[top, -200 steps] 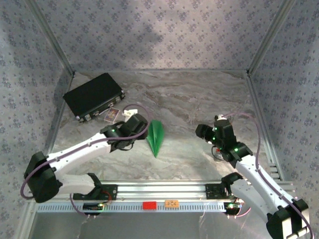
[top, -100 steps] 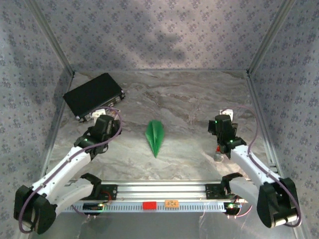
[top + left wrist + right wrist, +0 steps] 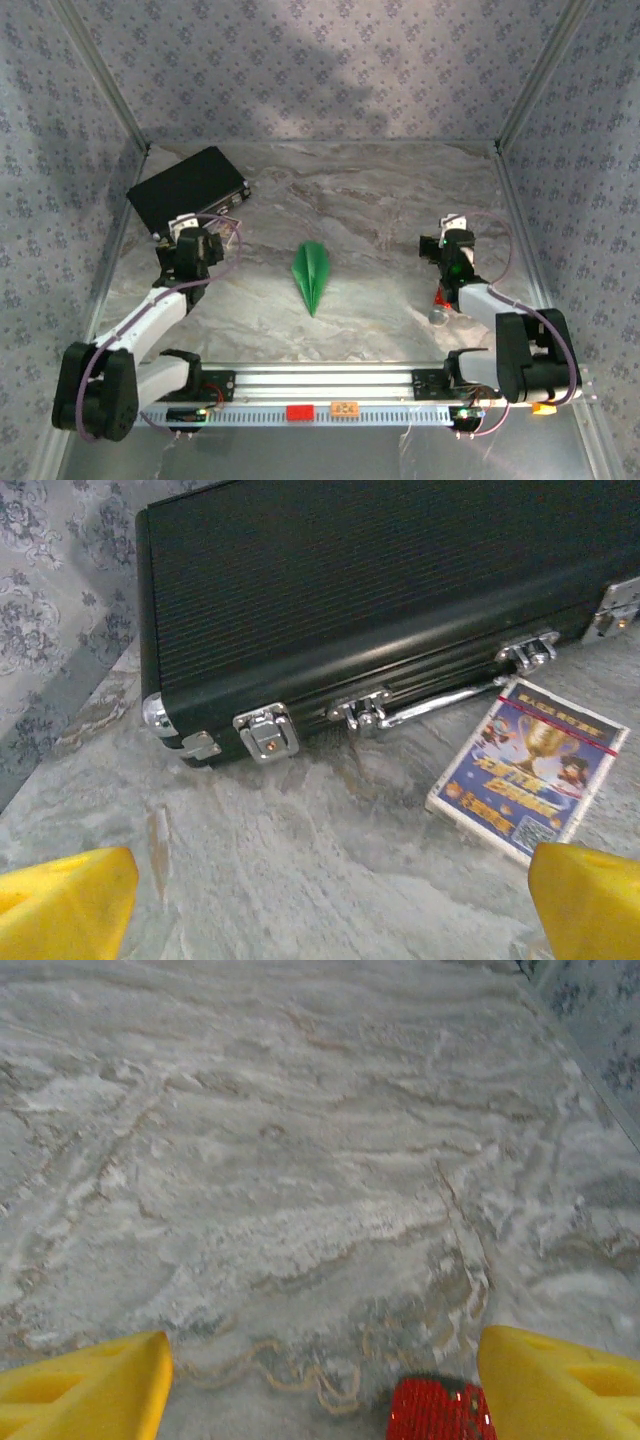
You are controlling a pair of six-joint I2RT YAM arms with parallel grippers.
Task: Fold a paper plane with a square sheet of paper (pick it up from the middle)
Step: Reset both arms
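Observation:
The bright-green paper lies folded as a paper plane (image 3: 311, 275), a narrow dart with a centre crease, flat on the marble table with its point toward the near edge. Nothing touches it. My left gripper (image 3: 192, 238) is well to its left, close to the black case, and its yellow fingers (image 3: 65, 900) stand wide apart over bare table, so it is open (image 3: 325, 920). My right gripper (image 3: 452, 240) is far to the plane's right and open (image 3: 325, 1400), its fingers (image 3: 565, 1385) holding nothing.
A black rectangular case (image 3: 188, 192) lies at the back left, its latches and handle (image 3: 430, 705) facing my left gripper. A small pack of cards (image 3: 530, 770) lies in front of it. A small red cylinder (image 3: 437, 1410) stands beneath my right wrist, near the right wall.
Both arms have drawn back from the plane, the left toward the case, the right toward the right wall. The left gripper has opened wider. The plane has not moved.

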